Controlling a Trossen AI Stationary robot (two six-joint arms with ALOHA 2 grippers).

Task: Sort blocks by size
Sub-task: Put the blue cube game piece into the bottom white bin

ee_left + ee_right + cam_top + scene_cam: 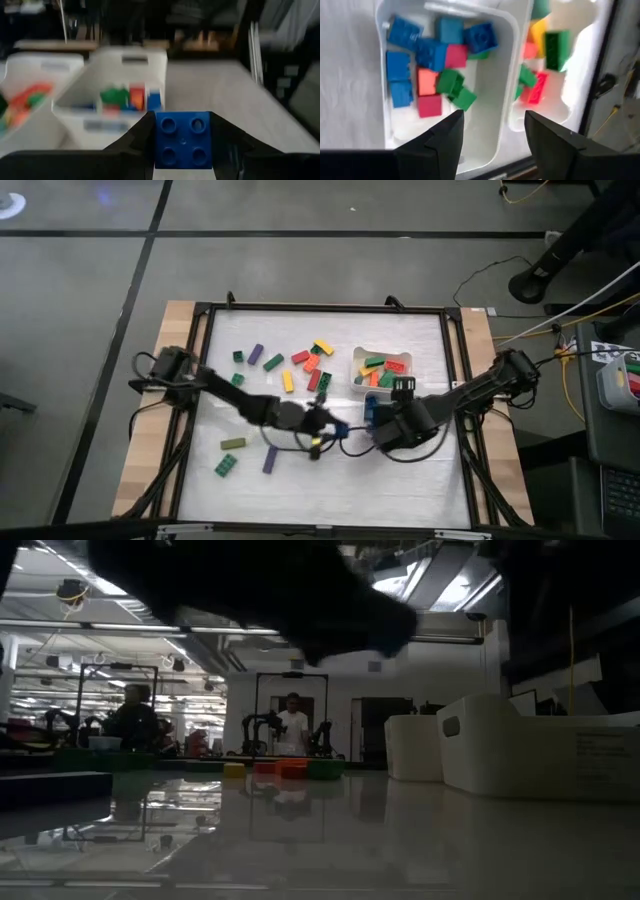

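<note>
The left claw [182, 150] clamps a blue cube brick [182, 139] (four studs); the right claw [492, 135] gapes empty over a white tray [490, 95] at three o'clock.

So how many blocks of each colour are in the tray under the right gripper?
Blue blocks: 6
Red blocks: 3
Green blocks: 3, one mostly hidden
Total in the tray: 12

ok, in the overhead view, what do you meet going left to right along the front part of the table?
Green block → olive bar → purple bar → left hand gripping a blue block → right hand.
</note>
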